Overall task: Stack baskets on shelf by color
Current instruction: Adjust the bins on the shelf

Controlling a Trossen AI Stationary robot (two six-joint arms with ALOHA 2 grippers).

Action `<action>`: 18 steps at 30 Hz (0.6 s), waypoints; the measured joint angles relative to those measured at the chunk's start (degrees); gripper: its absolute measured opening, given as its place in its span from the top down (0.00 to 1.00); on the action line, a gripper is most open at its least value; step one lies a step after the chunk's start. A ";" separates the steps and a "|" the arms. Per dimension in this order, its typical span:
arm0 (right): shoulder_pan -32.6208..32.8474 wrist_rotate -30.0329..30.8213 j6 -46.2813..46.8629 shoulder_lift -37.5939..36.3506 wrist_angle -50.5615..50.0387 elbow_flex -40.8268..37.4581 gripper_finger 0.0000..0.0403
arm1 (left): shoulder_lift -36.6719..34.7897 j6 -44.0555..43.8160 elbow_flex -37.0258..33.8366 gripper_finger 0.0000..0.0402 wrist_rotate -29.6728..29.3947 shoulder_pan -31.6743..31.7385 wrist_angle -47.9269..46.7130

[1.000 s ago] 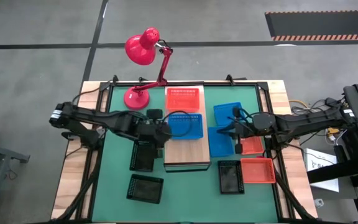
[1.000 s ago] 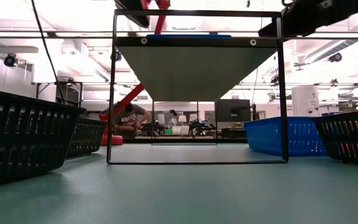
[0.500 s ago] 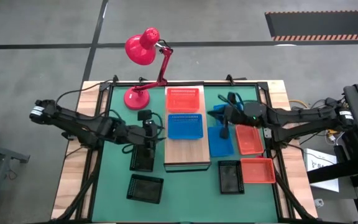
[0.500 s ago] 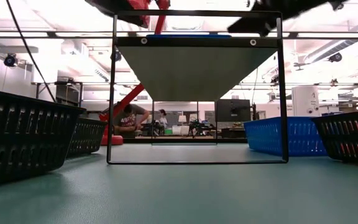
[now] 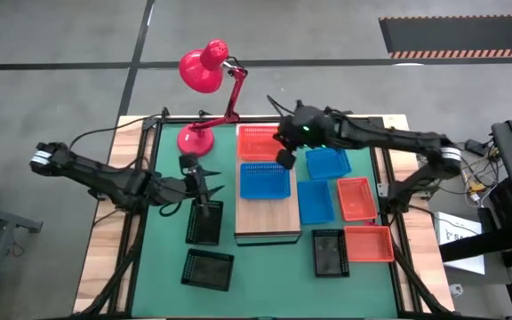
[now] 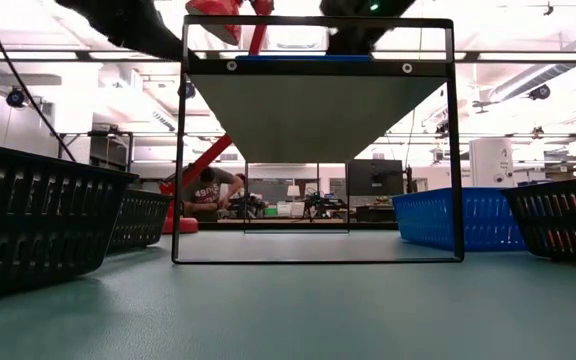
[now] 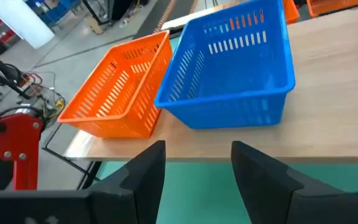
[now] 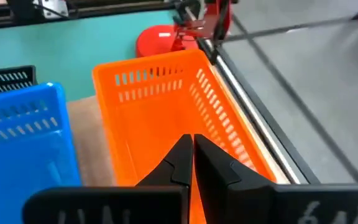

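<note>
left gripper [image 5: 201, 180] is hovering spread and empty over the green mat, just left of the shelf [image 5: 268, 213]. right gripper [image 5: 284, 158] is hanging with fingers pressed together, holding nothing, over the right edge of the orange basket [image 5: 261, 142] sitting at the shelf's far end. a blue basket [image 5: 265, 180] is sitting mid-shelf beside it. more blue, orange and black baskets are lying on the mat on both sides. a red lamp [image 5: 204, 71] is standing far left.
</note>
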 joint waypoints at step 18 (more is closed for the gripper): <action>-7.55 -4.57 -0.11 14.82 -6.43 11.32 0.98 | -10.70 4.49 -6.00 0.58 -0.13 -0.01 2.02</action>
